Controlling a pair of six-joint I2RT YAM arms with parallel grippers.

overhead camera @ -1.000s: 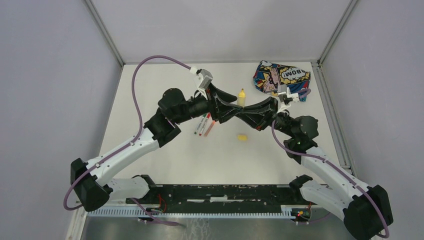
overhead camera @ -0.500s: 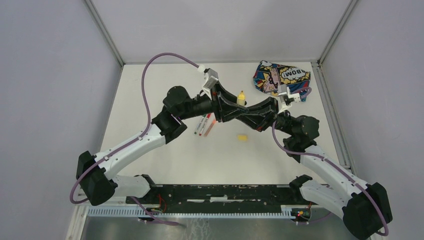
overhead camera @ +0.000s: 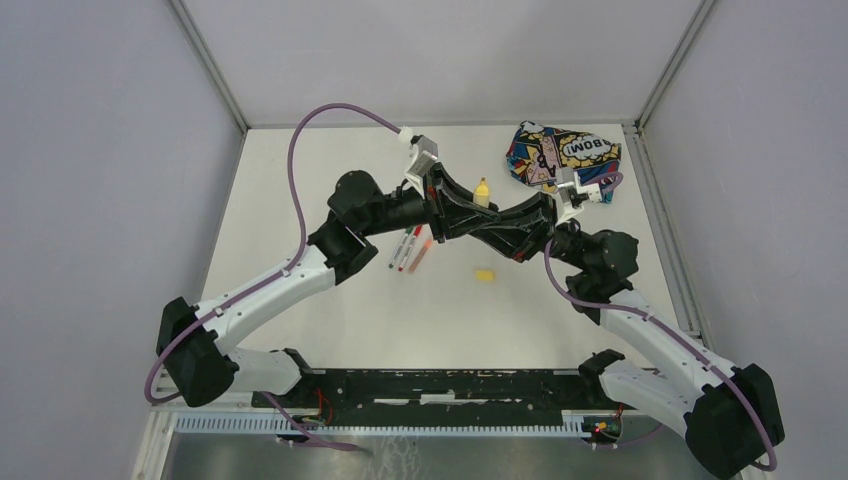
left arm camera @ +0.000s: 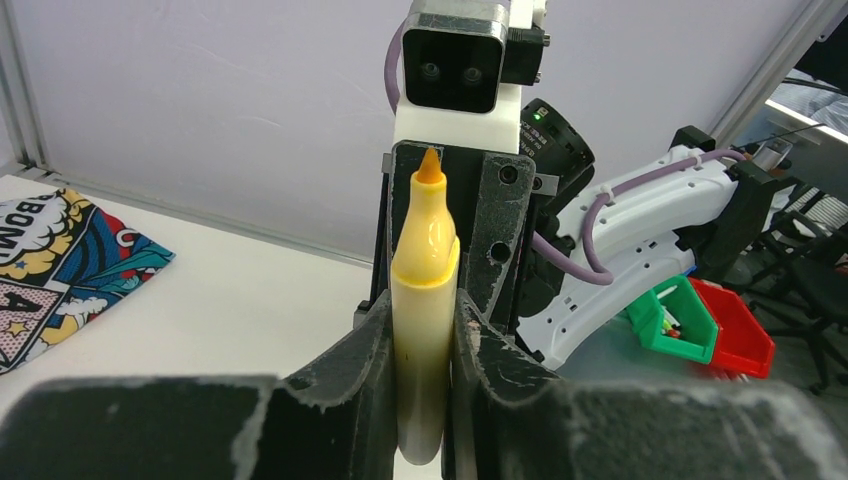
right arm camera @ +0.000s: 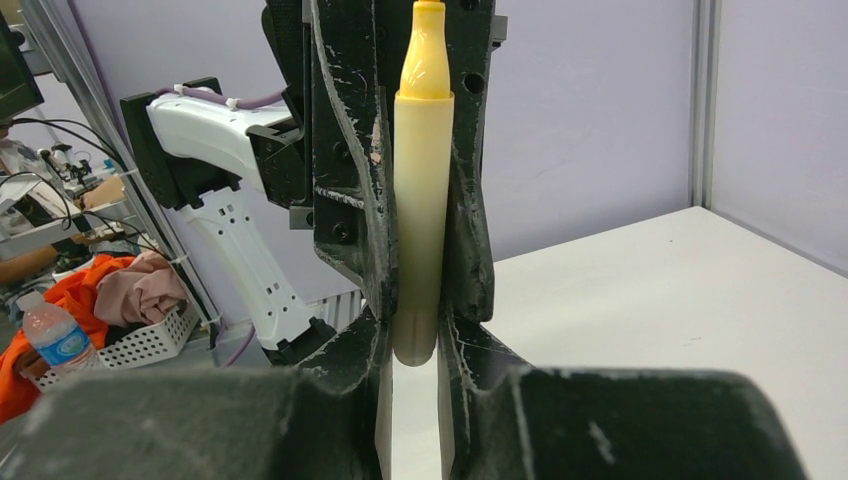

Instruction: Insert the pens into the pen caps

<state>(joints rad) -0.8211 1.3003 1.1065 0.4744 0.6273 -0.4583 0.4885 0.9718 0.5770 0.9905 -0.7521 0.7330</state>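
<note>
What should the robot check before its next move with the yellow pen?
1. Right pincer grips the yellow pen: ok.
2. Left pincer closed on the same pen: ok.
3. Pen tip bare and ready for a cap: ok.
4. Yellow cap lying free, apart from both arms: ok.
5. Cap already on the pen: not ok.
6. Which way the cap's opening faces: cannot tell.

The left arm (overhead camera: 265, 295) and right arm (overhead camera: 650, 335) share white link shells and rounded black joint housings, with black bases at seven and five o'clock. A purple cable (overhead camera: 297, 170) trails along each. The black fingers (left arm camera: 365, 350) are scuffed whitish. A white camera (left arm camera: 458, 70) sits above a screw head (left arm camera: 510, 174).
</note>
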